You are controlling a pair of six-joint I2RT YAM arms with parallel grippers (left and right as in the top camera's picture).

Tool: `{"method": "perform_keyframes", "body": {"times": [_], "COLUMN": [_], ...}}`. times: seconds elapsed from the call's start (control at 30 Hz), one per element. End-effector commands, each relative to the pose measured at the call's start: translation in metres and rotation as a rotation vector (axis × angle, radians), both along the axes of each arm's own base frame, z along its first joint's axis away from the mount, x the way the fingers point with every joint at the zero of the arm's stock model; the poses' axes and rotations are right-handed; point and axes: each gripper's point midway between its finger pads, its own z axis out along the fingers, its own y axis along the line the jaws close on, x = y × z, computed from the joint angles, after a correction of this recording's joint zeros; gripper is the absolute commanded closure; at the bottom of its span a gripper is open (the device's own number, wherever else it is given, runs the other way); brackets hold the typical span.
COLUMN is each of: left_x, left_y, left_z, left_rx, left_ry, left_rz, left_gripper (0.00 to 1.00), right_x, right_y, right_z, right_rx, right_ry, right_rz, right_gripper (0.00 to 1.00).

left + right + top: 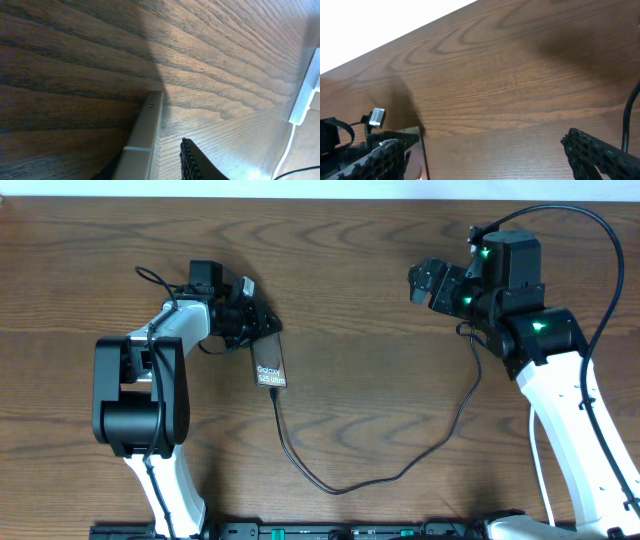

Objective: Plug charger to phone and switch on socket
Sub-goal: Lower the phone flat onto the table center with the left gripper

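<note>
The phone (270, 366) is a flat bronze slab with white "Galaxy" lettering, tilted up off the desk (380, 240). Its far end sits between the fingers of the left pincer (264, 330), and the lettered end sticks out toward the robot. In the left wrist view its pale side edge stands a little apart from one ribbed finger (195, 160).

The charger (340, 488) is a thin black cable. Its tip meets the phone's near end, on the robot's side of the left pincer. From there it loops across the desk and climbs to a spot near the right pincer (415, 287).

The socket (306, 90) shows only as a white block with a white cord (286, 150), well apart from the left pincer.
</note>
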Motion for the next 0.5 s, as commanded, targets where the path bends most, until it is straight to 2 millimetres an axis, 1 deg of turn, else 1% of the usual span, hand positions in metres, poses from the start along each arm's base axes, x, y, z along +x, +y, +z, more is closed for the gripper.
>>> {"method": "perform_keyframes", "body": {"times": [0.0,0.07,0.2,0.27,0.3,0.37,0.47], "left_x": [-0.002,-0.002,-0.004,-0.007,-0.013,-0.019,-0.024], "left_y": [0.002,0.002,0.005,0.013,0.025,0.036,0.045], "left_z": [-0.007,-0.007,-0.01,-0.017,-0.026,-0.032,-0.037], "left_rx": [0.016,0.016,0.037,0.094,0.171,0.24,0.294], "left_ry": [0.02,0.02,0.035,0.064,0.104,0.134,0.161], "left_rz": [-0.001,-0.001,0.006,0.029,0.061,0.079,0.088], "left_gripper": [0.68,0.65,0.62,0.62,0.61,0.59,0.56], "right_x": [0.001,0.001,0.001,0.001,0.001,0.001,0.001], "right_y": [-0.001,-0.001,-0.001,-0.001,-0.001,-0.001,-0.001], "right_z": [-0.003,-0.003,-0.003,-0.003,-0.003,-0.003,-0.003], "right_rx": [-0.023,-0.023,-0.023,-0.023,-0.023,-0.023,-0.023], "right_ry": [0.003,0.004,0.004,0.004,0.004,0.004,0.004], "right_rz": [0.006,0.006,0.006,0.006,0.006,0.006,0.006], "right_gripper": [0.01,0.01,0.01,0.01,0.01,0.01,0.01]}}
